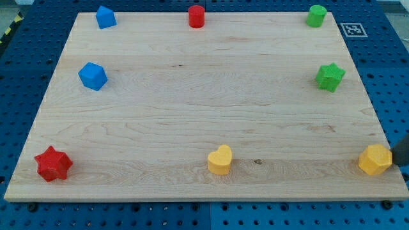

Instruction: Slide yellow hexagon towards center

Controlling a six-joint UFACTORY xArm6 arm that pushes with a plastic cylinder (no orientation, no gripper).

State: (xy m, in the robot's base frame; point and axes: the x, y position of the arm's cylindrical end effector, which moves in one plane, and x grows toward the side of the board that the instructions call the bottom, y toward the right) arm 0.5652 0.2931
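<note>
The yellow hexagon (375, 160) sits on the wooden board (204, 108) near the view's bottom right corner. My tip (401, 163) is a dark rod at the view's right edge, just right of the yellow hexagon and close to touching it. Most of the rod is cut off by the frame edge.
A yellow heart (220, 160) is at bottom centre, a red star (53, 163) at bottom left. A blue block (92, 76) and a blue block (105, 16) are at left. A red cylinder (196, 16) is at top centre. A green block (316, 15) and a green star (330, 76) are at right.
</note>
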